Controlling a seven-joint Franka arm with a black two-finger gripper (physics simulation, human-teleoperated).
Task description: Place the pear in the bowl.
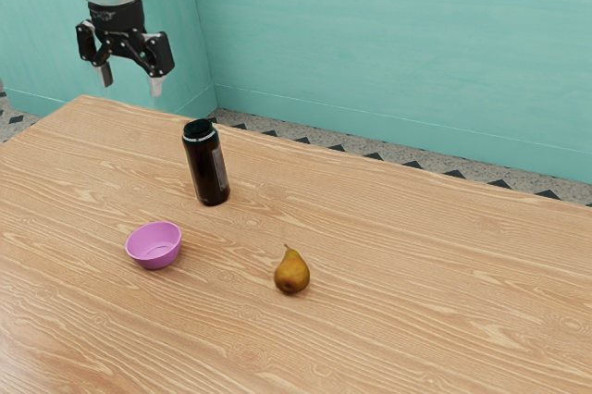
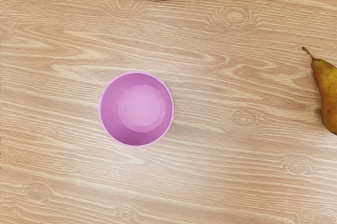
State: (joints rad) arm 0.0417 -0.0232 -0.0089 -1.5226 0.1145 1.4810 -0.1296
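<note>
Nearest, the mottled golden-brown, thin-stemmed pear (image 1: pixel 292 275) rests on the wood-grained table (image 1: pixel 416 338). Toward the exterior view's left sits the round, smooth pink bowl (image 1: pixel 154 247); farther back stands a glossy, dark cylindrical bottle (image 1: pixel 208 167). Above, the claw (image 1: pixel 131 87) hangs wide open, empty. The wrist view crops pear and bottle.

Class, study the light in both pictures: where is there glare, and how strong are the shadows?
Wrist view: soft, pale glare on the table near the bowl; exterior view: only faint, soft shadows by the bowl and the pear.
</note>
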